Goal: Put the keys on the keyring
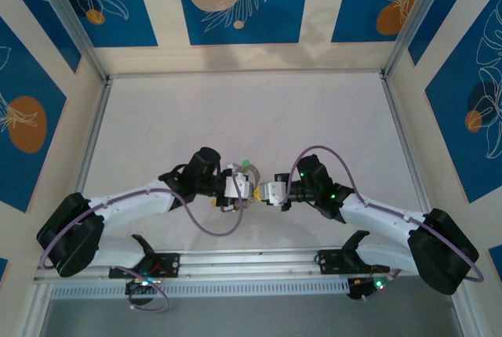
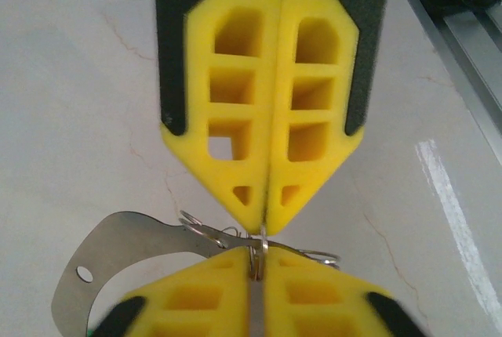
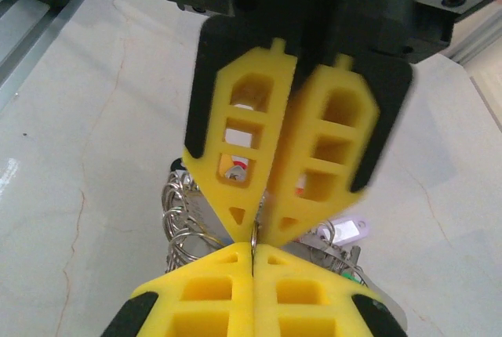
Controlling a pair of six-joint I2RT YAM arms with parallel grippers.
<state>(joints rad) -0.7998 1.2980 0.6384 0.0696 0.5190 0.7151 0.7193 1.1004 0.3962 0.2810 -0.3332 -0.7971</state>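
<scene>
My two grippers meet tip to tip low over the table's middle, left gripper (image 1: 249, 190) facing right gripper (image 1: 265, 193). In the left wrist view my left gripper (image 2: 255, 252) is closing on a small split ring (image 2: 262, 244) standing edge-on. The right gripper (image 2: 267, 226) presses shut onto the same ring from the opposite side. The keyring (image 2: 110, 244), a grey metal band running into thin wire, lies just behind them. In the right wrist view my right gripper (image 3: 252, 249) pinches that ring, and the keys (image 3: 333, 247) with a pale tag (image 3: 345, 231) bunch behind it.
Several loose split rings (image 3: 179, 231) hang in a cluster left of the fingers. A green tag (image 1: 245, 164) pokes out behind the left gripper. The aluminium rail (image 1: 259, 262) runs along the near edge. Purple cables (image 1: 212, 227) loop beside both arms.
</scene>
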